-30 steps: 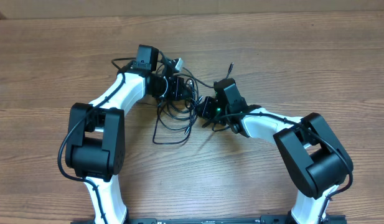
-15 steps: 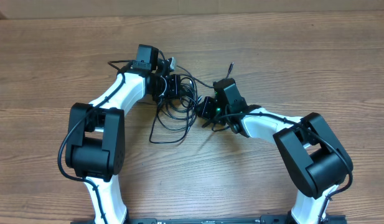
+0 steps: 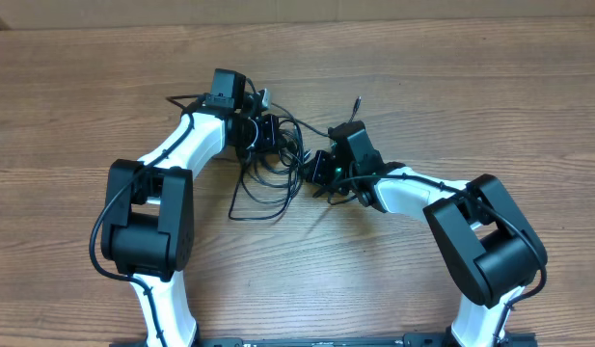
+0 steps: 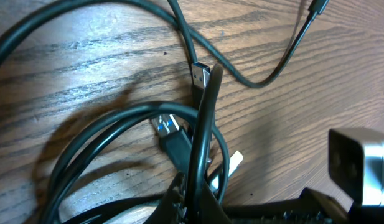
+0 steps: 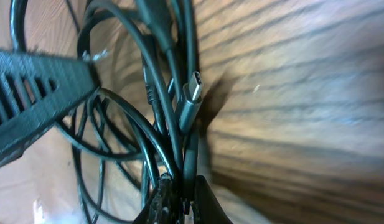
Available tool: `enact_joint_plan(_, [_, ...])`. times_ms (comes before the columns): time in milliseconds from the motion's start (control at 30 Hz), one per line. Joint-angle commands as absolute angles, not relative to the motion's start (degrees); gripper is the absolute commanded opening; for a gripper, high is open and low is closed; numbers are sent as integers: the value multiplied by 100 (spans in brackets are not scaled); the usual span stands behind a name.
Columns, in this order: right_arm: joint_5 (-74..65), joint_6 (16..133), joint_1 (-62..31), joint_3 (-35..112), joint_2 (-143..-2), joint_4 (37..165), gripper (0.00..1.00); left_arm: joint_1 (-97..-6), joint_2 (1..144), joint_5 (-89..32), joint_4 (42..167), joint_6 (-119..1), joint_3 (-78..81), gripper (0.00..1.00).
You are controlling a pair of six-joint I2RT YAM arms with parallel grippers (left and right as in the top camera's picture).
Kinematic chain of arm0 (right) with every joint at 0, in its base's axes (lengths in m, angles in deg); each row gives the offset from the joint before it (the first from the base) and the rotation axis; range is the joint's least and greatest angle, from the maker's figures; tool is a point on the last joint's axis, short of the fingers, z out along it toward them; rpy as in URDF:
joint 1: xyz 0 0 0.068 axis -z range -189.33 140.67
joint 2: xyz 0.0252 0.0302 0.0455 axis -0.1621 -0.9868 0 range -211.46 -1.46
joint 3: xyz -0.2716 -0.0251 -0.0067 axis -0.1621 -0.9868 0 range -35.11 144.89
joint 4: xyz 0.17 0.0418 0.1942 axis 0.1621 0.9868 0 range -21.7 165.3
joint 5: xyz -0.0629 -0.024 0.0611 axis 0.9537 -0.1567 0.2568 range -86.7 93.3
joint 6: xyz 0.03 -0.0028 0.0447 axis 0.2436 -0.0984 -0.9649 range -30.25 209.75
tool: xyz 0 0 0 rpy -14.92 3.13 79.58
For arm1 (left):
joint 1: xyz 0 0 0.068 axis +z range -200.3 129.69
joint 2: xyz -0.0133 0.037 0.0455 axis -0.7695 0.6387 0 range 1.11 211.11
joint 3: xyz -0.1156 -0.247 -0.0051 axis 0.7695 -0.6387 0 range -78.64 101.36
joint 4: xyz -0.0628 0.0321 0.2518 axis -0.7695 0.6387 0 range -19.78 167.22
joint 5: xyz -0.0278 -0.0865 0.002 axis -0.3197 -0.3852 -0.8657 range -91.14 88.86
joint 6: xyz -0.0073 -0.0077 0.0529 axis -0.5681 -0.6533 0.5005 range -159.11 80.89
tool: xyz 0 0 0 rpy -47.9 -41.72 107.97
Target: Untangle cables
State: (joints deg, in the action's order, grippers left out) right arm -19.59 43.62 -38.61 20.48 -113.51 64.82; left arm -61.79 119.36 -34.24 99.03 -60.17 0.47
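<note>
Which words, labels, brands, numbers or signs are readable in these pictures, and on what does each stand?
None are readable: the thin black cables, the silver metal plug, the small oval-tipped plug and the brown wooden table show no text.

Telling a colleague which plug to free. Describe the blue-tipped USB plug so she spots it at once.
On the wooden table, find the tangled black cables. By the left gripper lies the plug: blue inside its mouth, unlike the plain silver plug nearby.

On the table [image 3: 471,87], cables [image 3: 281,162] between left gripper [image 3: 274,135] and right gripper [image 3: 317,170].
</note>
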Motion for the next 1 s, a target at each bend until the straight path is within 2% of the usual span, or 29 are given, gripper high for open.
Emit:
enact_joint_plan(0, [-2729, 4659, -3878, 2081, -11299, 6523, 4, -6159, 11897, -3374, 9873, -6270, 27, 4])
enact_joint_plan(367, [-2746, 4873, -3896, 2079, -10422, 7207, 4, -6159, 11897, -3372, 9868, -6511, 27, 4])
enact_joint_plan(767, [-2718, 4869, -3898, 2077, -10400, 7990, 4, -6157, 11897, -3354, 9868, -6509, 27, 4])
enact_joint_plan(967, [-2197, 4701, -4077, 2072, -10400, 8329, 4, -6159, 11897, -3354, 9868, -6509, 27, 4])
